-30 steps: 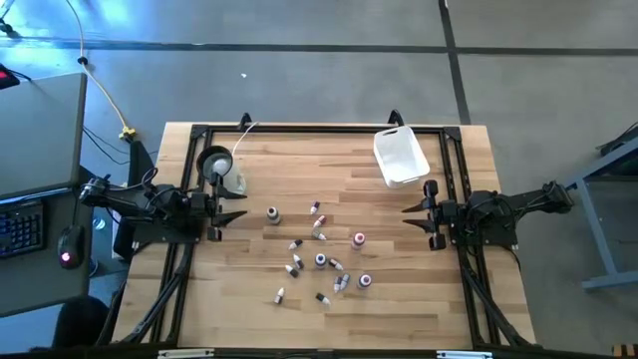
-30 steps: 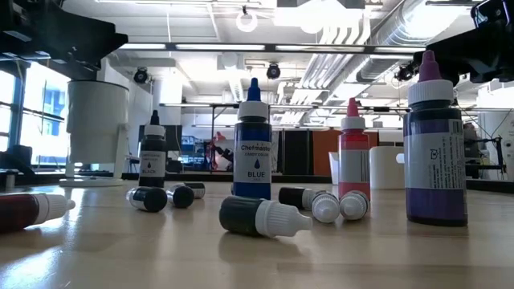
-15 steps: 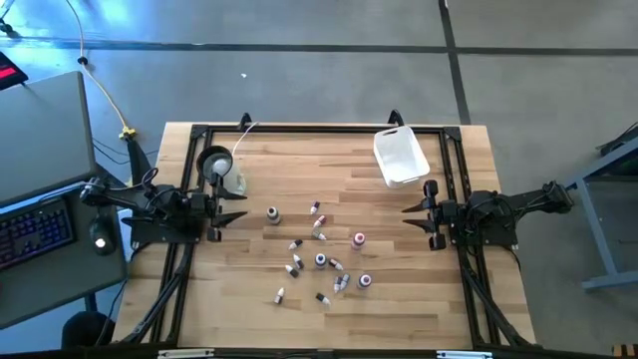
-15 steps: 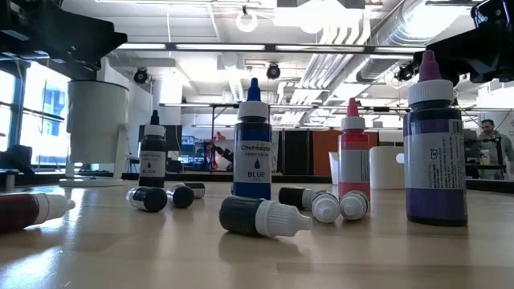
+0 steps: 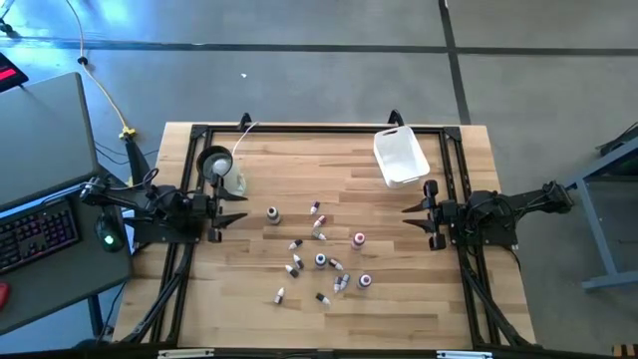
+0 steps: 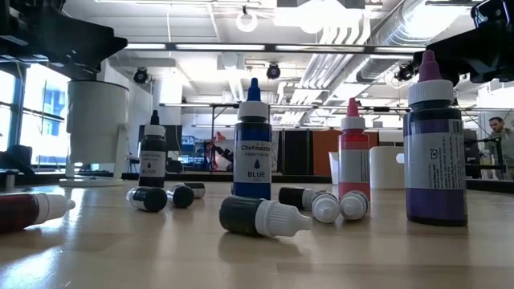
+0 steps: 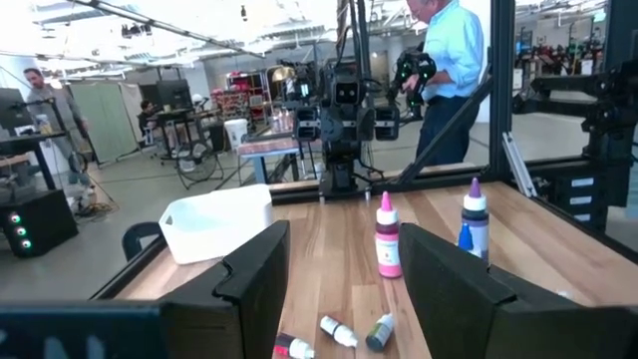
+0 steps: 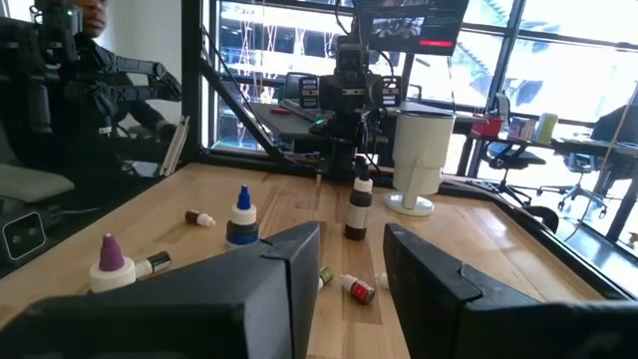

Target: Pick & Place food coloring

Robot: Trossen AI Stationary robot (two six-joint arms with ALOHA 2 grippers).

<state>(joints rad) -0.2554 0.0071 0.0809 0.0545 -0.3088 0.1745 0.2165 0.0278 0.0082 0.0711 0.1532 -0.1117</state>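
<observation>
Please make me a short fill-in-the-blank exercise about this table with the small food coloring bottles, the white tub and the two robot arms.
1. The bottle labelled BLUE stands ____.
2. The white tub holds ____ bottles.
3. The left gripper and right gripper hold ____.
4. The bottles lie ____ the two grippers.

Missing words: upright; no; nothing; between

Two dark, near-black jointed arms on black tubular frames, one at 9 o'clock, one at 3 o'clock of the table. Left gripper [image 5: 231, 211] and right gripper [image 5: 417, 214]: matte black, two broad angular fingers [image 7: 257, 284] each, flat faceted faces, plain, unmarked.
</observation>
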